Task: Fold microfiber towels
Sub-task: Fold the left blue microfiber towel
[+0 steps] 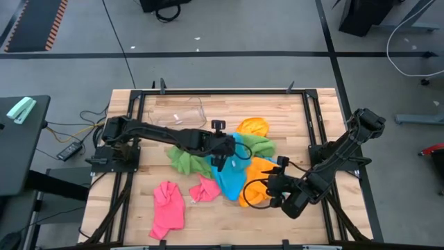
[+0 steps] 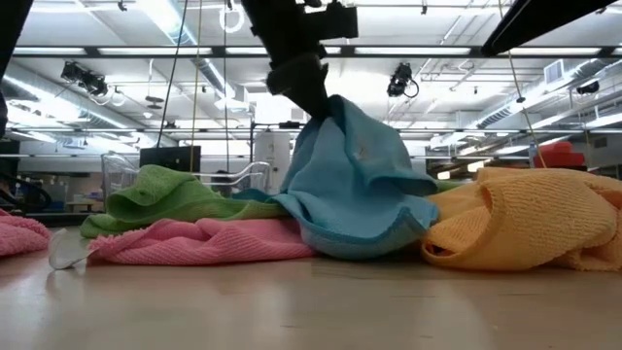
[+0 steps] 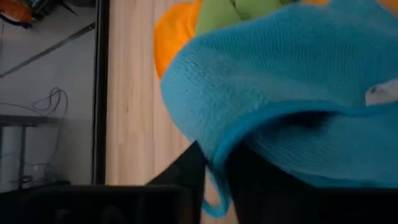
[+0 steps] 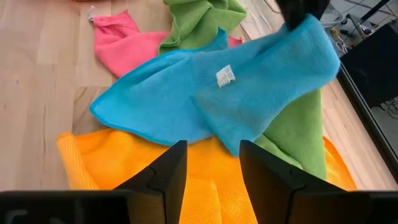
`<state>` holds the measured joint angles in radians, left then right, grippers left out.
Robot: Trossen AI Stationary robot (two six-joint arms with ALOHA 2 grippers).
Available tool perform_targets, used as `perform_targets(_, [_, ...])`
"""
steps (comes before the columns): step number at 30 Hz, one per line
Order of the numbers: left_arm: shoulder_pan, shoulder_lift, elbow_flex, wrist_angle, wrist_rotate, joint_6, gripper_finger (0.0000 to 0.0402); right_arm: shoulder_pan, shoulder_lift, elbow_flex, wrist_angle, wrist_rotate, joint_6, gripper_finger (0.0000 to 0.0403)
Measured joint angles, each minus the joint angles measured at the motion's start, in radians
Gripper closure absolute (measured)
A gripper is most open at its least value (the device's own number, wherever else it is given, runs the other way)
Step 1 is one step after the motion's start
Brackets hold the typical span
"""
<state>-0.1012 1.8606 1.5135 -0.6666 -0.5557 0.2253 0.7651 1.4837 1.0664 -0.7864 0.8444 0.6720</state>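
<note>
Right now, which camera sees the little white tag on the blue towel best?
The right wrist view: the white tag faces it, plainly on the blue towel. The left wrist view catches only its edge. The high view shows the tag only small; the low view shows the towel, no tag.

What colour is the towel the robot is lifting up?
Sky blue. The left gripper lifts the blue towel by one edge; the right wrist view shows it best.

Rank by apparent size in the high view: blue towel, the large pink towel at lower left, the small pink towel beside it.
1. blue towel, partly lifted by the left gripper
2. large pink towel, close to the blue, so uncertain
3. small pink towel, clearly smallest
</note>
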Motion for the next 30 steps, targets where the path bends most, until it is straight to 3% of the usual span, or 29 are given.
perform_targets(5, [-0.025,-0.053,0.018,-0.123,-0.011,0.026,0.0244,-0.003,0.000,0.000,0.001,0.011,-0.002,0.0246])
perform_targets(10, [-0.068,-0.075,0.030,-0.291,0.096,0.033,0.0208,-0.003,0.000,0.000,0.001,0.027,-0.012,0.0246])
perform_targets(16, [-0.116,-0.067,-0.084,-0.325,0.105,0.162,0.0221,-0.004,0.000,-0.050,0.050,0.075,-0.027,0.0246])
perform_targets(20, [-0.128,-0.067,-0.189,-0.252,0.027,0.227,0.0236,-0.011,0.000,-0.094,0.103,0.075,-0.040,0.0246])
perform_targets(25, [-0.097,-0.066,-0.251,-0.165,0.001,0.194,0.0253,-0.028,0.000,-0.120,0.148,0.069,-0.063,0.0246])
perform_targets(27, [-0.066,-0.066,-0.251,-0.149,0.061,0.110,0.0260,-0.035,0.000,-0.121,0.149,0.067,-0.068,0.0246])
perform_targets(30, [-0.001,-0.066,-0.251,-0.149,0.239,-0.024,0.0272,-0.039,0.000,-0.121,0.163,0.066,-0.079,0.0246])
